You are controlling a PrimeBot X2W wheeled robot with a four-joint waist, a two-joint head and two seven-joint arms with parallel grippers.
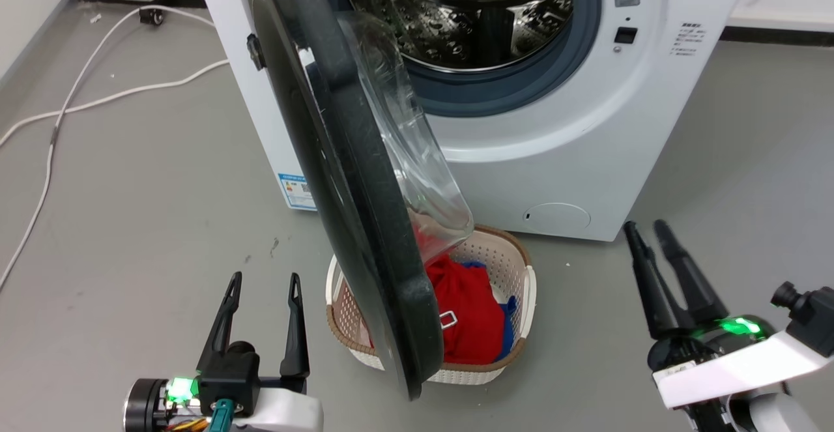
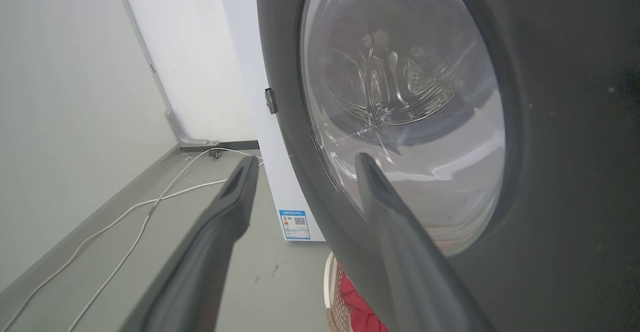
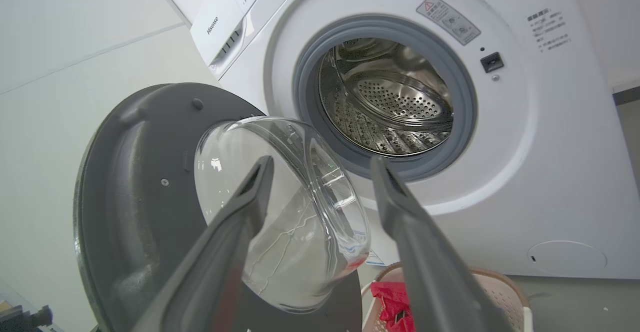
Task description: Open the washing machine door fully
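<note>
Looks like a home laundry corner to me: big white boxy front-loading washing machine (image 1: 554,171), white perforated plastic basket (image 1: 529,285) of red and blue clothes (image 1: 469,315), plain grey floor (image 1: 163,210), loose white cables (image 1: 120,96), bare white walls (image 2: 50,96).

Door (image 1: 365,223) hides the left part of the basket (image 1: 521,269) and some of the red cloth (image 1: 469,315). Machine (image 1: 534,178) top cropped in head view. Blue sticker (image 1: 296,191) print too small to read (left wrist view too).
</note>
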